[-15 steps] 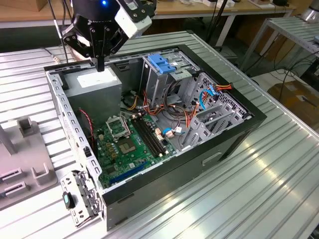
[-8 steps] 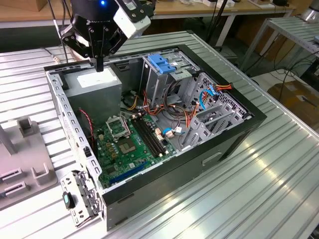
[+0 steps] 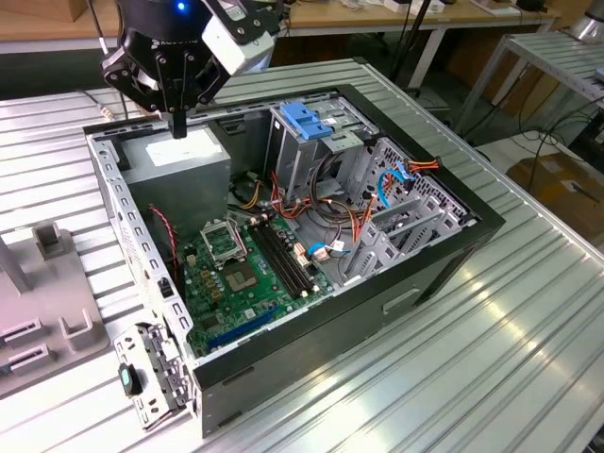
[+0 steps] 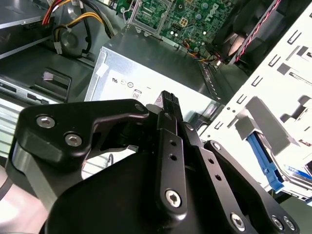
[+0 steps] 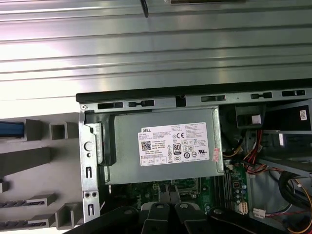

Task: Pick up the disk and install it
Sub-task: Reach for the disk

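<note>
My gripper [image 3: 179,125] hangs just above the grey power-supply box [image 3: 184,162] at the back corner of the open computer case [image 3: 453,247], on the exterior view's left. Its black fingers [image 4: 168,103] are pressed together with nothing between them. The same box with its white sticker [image 5: 178,145] lies below the gripper in the first wrist view. A blue side rail and the silver metal body of the disk [image 4: 264,158] show, lying in a grey slotted stand [image 5: 44,158] beside the case. A strip of that blue rail [image 5: 10,129] also appears in the first wrist view.
Inside the case are the green motherboard [image 3: 245,278], bundles of red and orange cables [image 3: 330,222], and a tall metal cage with a light-blue latch [image 3: 307,118]. The grey stand [image 3: 47,283] sits outside the case on the ribbed metal table [image 3: 491,359].
</note>
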